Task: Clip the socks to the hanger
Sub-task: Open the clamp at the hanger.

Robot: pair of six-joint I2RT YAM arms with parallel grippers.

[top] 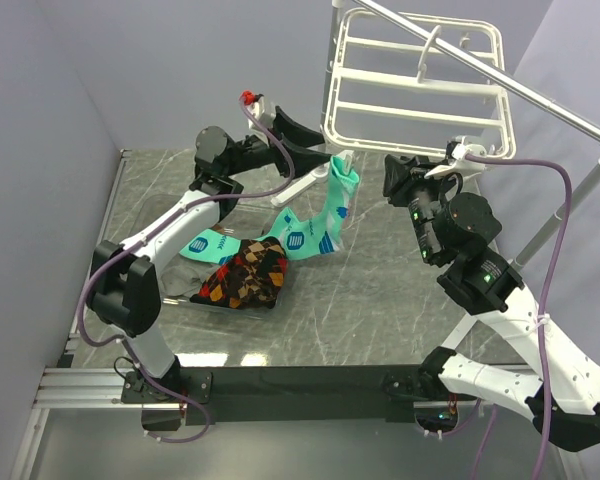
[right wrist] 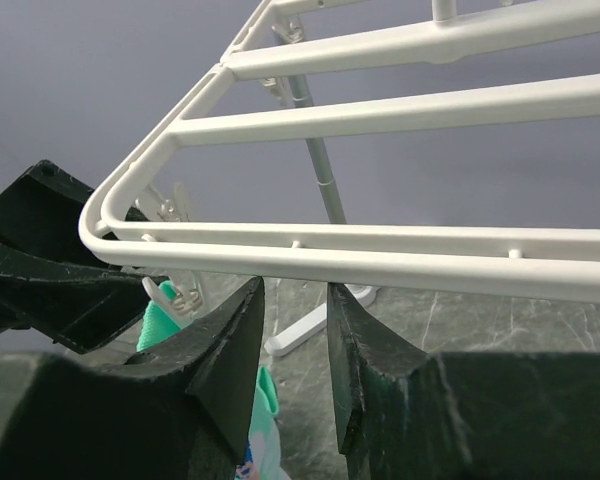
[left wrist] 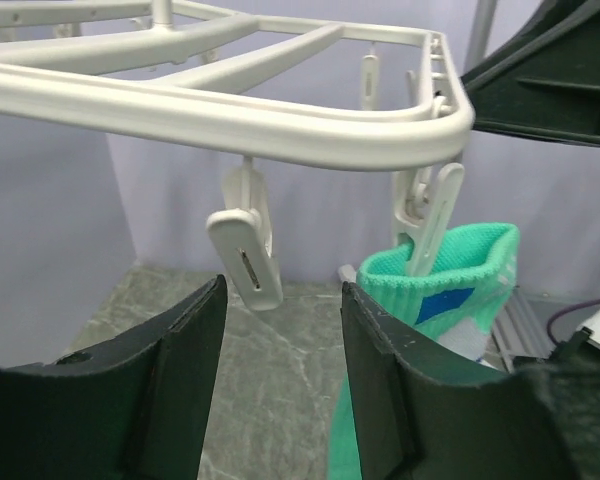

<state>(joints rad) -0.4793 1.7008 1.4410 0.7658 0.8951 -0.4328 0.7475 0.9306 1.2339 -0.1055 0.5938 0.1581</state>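
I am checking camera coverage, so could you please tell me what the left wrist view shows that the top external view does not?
Only the left wrist view shows, close up, a clip seemingly biting the cuff of a mint-green sock, and an empty clip beside it. Only the top external view shows the argyle socks and a second mint-green sock lying on the table. Both show the hanger and that hanging sock.
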